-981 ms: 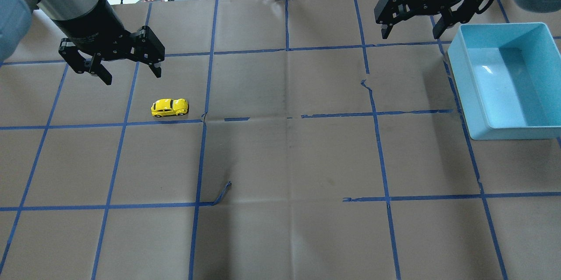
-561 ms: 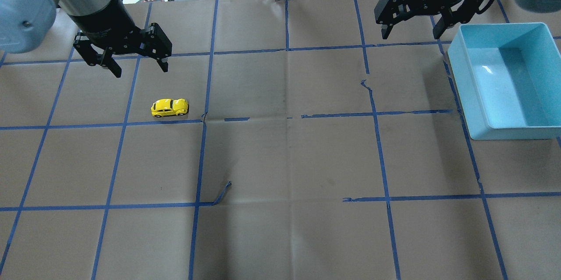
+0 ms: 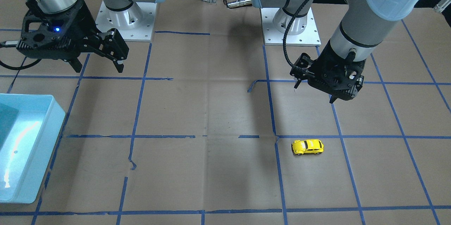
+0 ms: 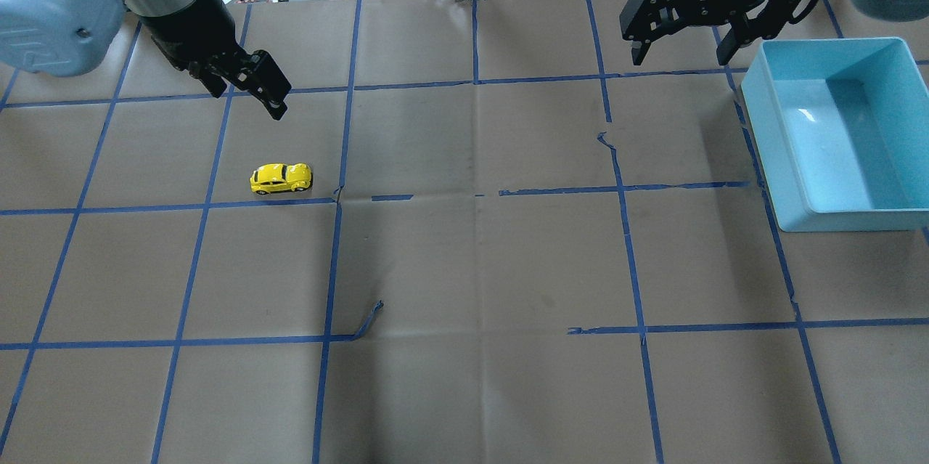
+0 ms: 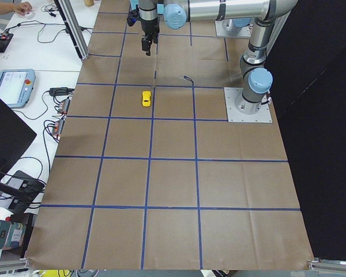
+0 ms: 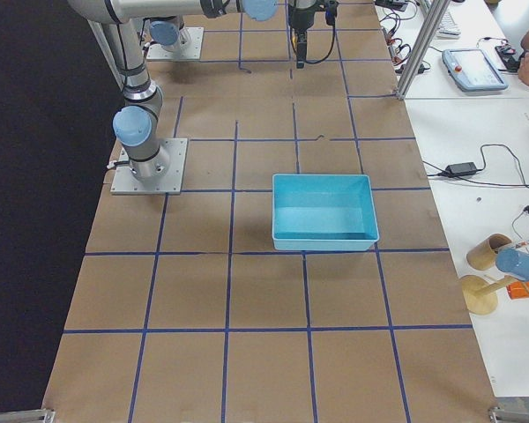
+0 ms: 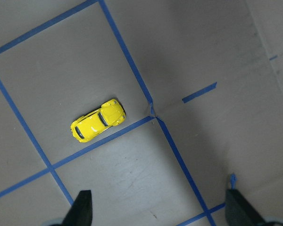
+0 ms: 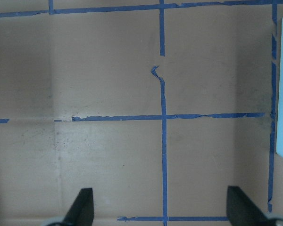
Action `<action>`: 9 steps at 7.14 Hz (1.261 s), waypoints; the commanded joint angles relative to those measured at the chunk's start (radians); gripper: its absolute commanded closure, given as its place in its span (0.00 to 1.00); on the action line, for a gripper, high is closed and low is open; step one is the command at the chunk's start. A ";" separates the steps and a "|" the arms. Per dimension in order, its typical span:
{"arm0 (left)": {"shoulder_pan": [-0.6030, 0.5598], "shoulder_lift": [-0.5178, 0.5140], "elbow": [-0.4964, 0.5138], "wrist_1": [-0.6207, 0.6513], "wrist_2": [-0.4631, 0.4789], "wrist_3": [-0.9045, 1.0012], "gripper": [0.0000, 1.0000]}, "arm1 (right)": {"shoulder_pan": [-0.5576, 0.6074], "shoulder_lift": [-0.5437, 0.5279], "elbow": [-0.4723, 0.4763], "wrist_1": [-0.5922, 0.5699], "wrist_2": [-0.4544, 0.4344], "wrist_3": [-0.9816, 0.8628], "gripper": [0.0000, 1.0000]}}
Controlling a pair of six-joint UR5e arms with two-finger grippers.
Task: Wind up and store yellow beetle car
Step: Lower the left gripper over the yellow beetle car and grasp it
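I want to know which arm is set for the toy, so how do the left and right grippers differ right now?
The left gripper hovers near the yellow car, which shows in its wrist view; the right gripper hangs by the blue bin, far from the car. The left gripper is turned diagonal to the tape grid; the right gripper sits square to it. Both have open jaws and hold nothing.
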 commanded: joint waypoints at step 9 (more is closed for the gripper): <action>0.045 -0.083 -0.176 0.248 0.054 0.950 0.04 | 0.000 -0.004 0.002 0.003 0.002 0.000 0.00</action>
